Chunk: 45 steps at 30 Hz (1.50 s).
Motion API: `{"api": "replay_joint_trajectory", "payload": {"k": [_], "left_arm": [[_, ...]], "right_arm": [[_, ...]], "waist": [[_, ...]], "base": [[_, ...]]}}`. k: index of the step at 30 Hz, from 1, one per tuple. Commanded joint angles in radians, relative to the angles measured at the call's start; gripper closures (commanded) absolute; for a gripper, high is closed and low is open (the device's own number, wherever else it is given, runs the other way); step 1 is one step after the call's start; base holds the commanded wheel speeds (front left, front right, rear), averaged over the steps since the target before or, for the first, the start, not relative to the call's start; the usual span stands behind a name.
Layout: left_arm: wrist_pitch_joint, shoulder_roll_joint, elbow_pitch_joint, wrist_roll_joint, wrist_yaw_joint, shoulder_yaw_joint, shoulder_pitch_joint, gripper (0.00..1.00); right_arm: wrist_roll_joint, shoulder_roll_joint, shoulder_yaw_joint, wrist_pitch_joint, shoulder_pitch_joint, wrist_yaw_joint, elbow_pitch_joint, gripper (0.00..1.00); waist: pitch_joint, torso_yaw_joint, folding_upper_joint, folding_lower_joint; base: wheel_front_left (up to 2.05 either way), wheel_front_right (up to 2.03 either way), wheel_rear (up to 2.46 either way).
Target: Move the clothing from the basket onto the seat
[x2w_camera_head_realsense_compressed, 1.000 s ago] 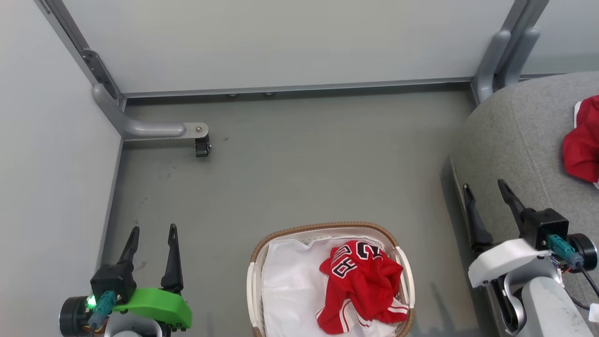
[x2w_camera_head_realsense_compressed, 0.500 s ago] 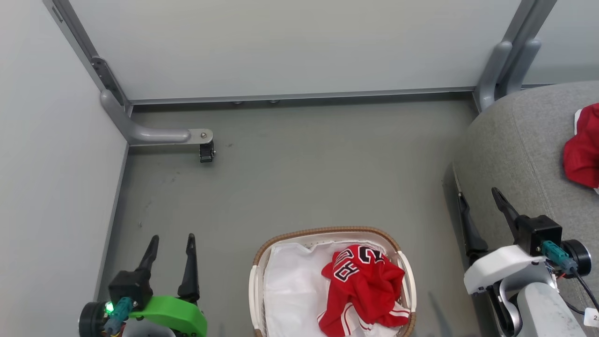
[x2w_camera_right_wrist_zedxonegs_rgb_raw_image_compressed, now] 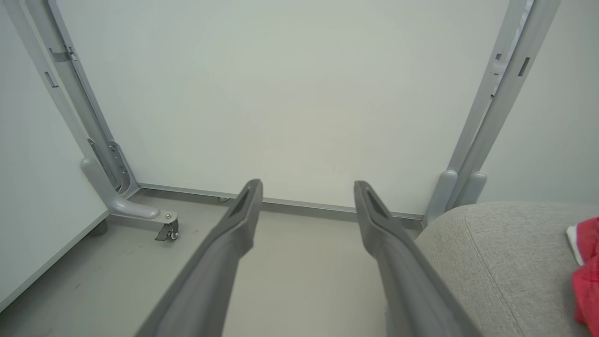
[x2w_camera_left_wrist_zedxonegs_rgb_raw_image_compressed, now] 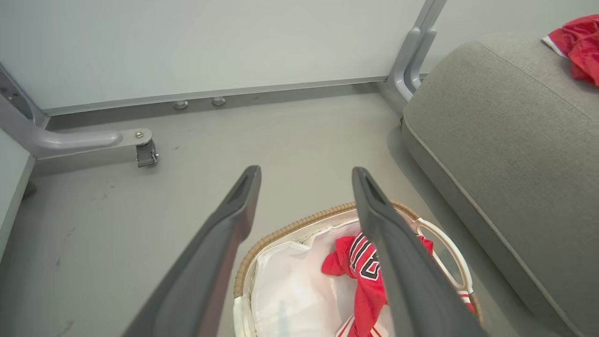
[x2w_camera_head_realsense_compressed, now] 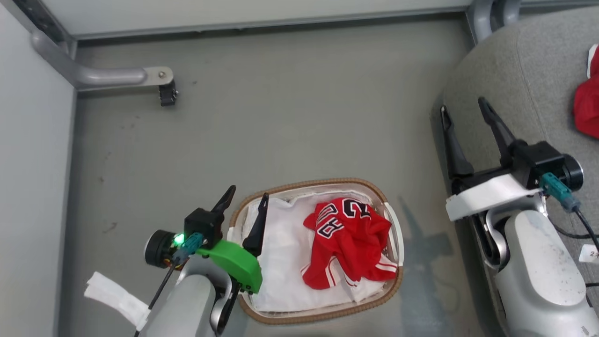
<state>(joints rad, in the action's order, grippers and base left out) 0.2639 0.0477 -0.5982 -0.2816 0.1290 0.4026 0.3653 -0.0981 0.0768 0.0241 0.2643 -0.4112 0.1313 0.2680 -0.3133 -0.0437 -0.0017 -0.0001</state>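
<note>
The left pincer (x2w_camera_head_realsense_compressed: 246,194) is open and empty, its two dark fingers spread wide. In the head view it hangs at the left end of the one basket (x2w_camera_head_realsense_compressed: 323,181), with one finger showing against the grey floor (x2w_camera_head_realsense_compressed: 281,117) just outside the brown woven rim and the other against the single white liner (x2w_camera_head_realsense_compressed: 281,262) inside. To this pincer's right, in the right half of the basket, lies one crumpled red garment (x2w_camera_head_realsense_compressed: 348,243) with white-and-black lettering and white trim stripes, apart from both fingers. Further right, well beyond the basket, the right pincer (x2w_camera_head_realsense_compressed: 463,105) is likewise spread and grips nothing. It hangs at the left edge of the one grey seat (x2w_camera_head_realsense_compressed: 514,70), one finger showing at the cushion's side and the other over its top. To its right, well apart from it, a second red garment (x2w_camera_head_realsense_compressed: 587,110) rests on the seat. That makes two garments, one in the basket and one on the seat. Ahead of the left pincer, one small black caster (x2w_camera_head_realsense_compressed: 167,93) sits under a grey frame leg on the floor.
</note>
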Motion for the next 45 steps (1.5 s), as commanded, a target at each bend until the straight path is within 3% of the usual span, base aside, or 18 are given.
{"api": "replay_joint_trajectory", "payload": {"k": [1,16,22,38,39,40,45], "left_arm": [[0.001,0.006,-0.024,-0.015,0.003,0.027,0.046,0.00],[0.001,0.023,-0.407,-0.196,0.003,0.345,0.361,0.00],[0.001,0.026,-0.465,-0.282,0.003,0.427,0.431,0.00],[0.001,0.058,-0.536,-0.380,0.003,0.627,0.524,0.00],[0.001,0.066,-0.522,-0.385,0.003,0.639,0.535,0.76],[0.001,0.072,-0.516,-0.390,0.003,0.646,0.539,1.00],[0.001,0.085,-0.478,-0.429,0.003,0.663,0.504,1.00]], "right_arm": [[-0.011,-0.001,0.004,0.000,-0.027,-0.001,-0.014,0.00],[-0.026,-0.026,0.033,0.000,-0.156,-0.001,-0.121,0.00],[-0.068,-0.026,0.034,0.000,-0.165,-0.001,-0.133,0.00],[-0.079,-0.026,0.042,0.000,-0.157,-0.001,-0.144,0.00],[-0.082,-0.026,0.045,0.000,-0.162,-0.001,-0.140,0.00],[-0.084,-0.026,0.048,0.000,-0.167,-0.001,-0.138,0.00],[-0.084,-0.024,0.055,0.000,-0.179,-0.001,-0.120,0.00]], "waist": [[-0.159,-0.108,0.0017,0.0001],[-0.457,-0.261,0.0017,0.0001],[-0.518,-0.282,0.0017,0.0001],[-0.573,-0.300,0.0017,0.0001],[-0.574,-0.299,0.0017,0.0001],[-0.574,-0.299,0.0017,0.0001],[-0.533,-0.287,0.0017,0.0001]], "base": [[0.00,0.00,0.00],[0.00,0.00,0.00],[0.00,0.00,0.00],[0.00,0.00,0.00],[0.00,0.00,0.00],[0.00,0.00,0.00],[0.00,0.00,0.00]]}}
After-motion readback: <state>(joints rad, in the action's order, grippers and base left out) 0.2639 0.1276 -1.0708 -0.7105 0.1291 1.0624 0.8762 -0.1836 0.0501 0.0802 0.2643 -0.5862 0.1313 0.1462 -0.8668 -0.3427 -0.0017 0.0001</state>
